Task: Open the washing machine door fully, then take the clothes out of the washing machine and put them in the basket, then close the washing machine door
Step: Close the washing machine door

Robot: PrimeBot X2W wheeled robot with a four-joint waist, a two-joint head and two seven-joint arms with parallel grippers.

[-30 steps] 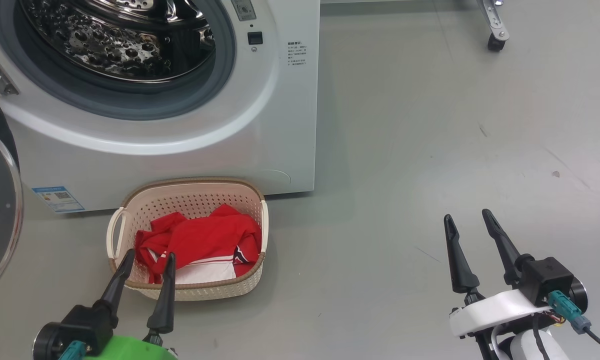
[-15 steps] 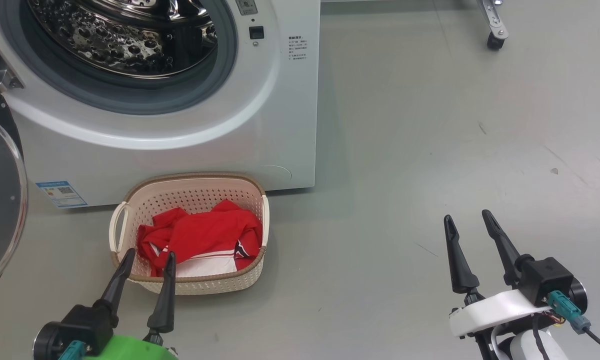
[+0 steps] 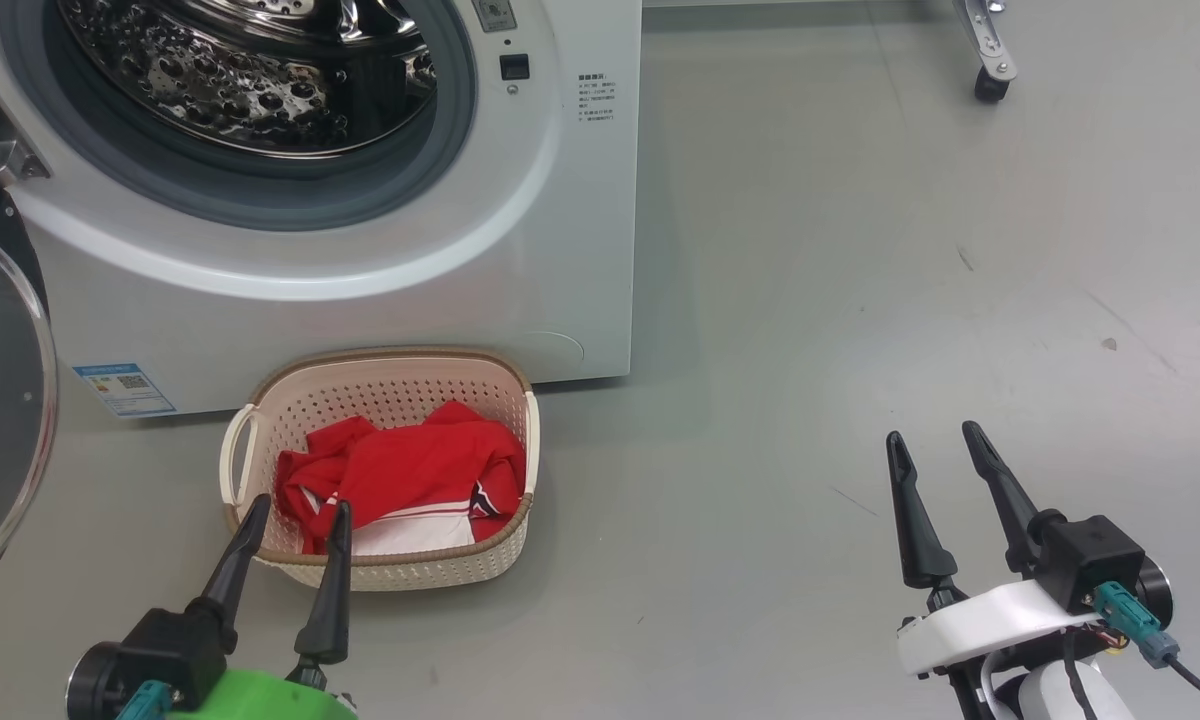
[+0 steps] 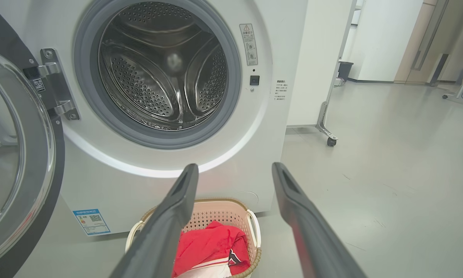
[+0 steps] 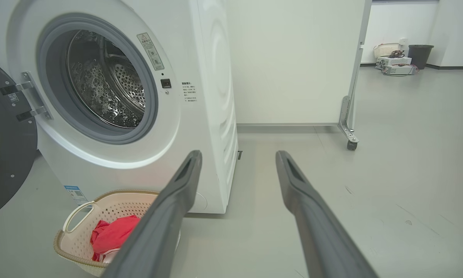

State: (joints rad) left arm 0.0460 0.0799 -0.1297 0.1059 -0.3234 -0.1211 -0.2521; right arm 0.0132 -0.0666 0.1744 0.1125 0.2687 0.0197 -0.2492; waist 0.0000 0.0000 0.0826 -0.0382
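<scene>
Now clothes [image 3: 400,480] in basket [image 3: 380,375], door [image 3: 5,400] open.

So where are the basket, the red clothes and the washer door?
the basket [image 3: 410,572], head view, its cream front wall.
the clothes [image 3: 410,470], head view, middle of the red fabric.
the washing machine door [image 5: 15,166], right wrist view, its dark inner face.

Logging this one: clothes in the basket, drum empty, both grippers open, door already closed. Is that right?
Not quite. The door is open, swung out to the left of the drum, as the left wrist view shows. The rest holds: the clothes lie in the basket, the drum looks empty, and the left gripper and right gripper are open.
</scene>
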